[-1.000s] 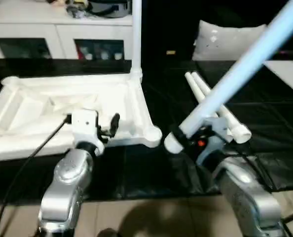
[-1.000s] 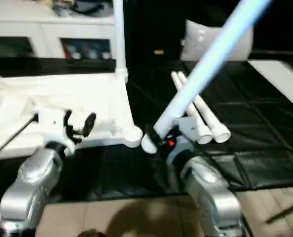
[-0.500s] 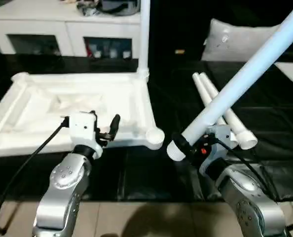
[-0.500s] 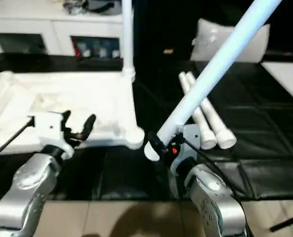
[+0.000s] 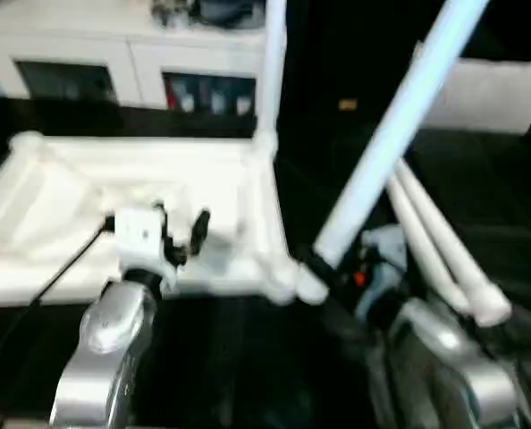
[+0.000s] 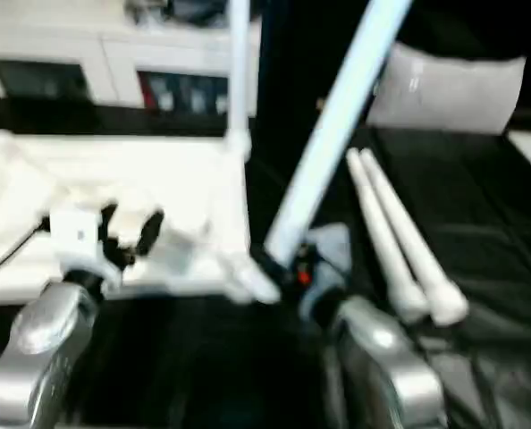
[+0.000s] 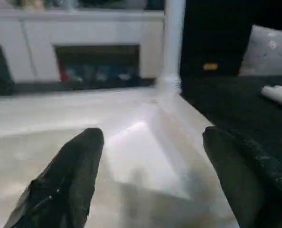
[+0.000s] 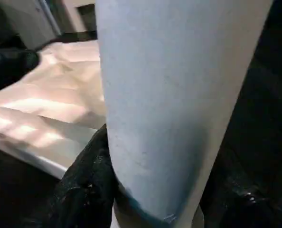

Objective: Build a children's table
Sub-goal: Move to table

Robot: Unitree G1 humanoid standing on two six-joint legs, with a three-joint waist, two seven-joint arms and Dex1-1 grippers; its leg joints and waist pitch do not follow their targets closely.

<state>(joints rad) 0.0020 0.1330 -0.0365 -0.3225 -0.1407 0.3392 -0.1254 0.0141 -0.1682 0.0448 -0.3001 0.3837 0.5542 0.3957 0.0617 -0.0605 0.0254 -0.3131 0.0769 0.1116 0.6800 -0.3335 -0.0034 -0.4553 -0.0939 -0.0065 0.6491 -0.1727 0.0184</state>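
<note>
Our right gripper [image 5: 324, 268] is clenched around the lower end of a leg [image 5: 386, 143], its black fingers [image 8: 86, 185] pressing the tube on both sides in the right wrist view. We hold the leg tilted, its upper part rising away over the black mat [image 5: 480, 192] and its butt end just beside the near right corner socket [image 5: 282, 279] of the top [image 5: 87, 192]; we cannot tell whether the end touches the socket.

Our left gripper [image 5: 178, 231] is released, fingers [image 7: 72, 166] spread wide with nothing between them. It hovers over the near edge of the top, and in the left wrist view we see the white ribbed underside lying between the two fingertips.

The top lies upside down on the mat, toward its left side. A second leg [image 5: 272, 67] stands upright in the socket at the top's far right corner.

Two more legs [image 5: 440, 241] lie side by side on the mat to the right of the top, close together, wide ends toward us.

Behind the mat, at its far left edge, a white cabinet [image 5: 113, 63] with glass doors stands with some clutter on it, too blurred to name. A pale cushion [image 6: 449, 89] rests at the mat's far right.
</note>
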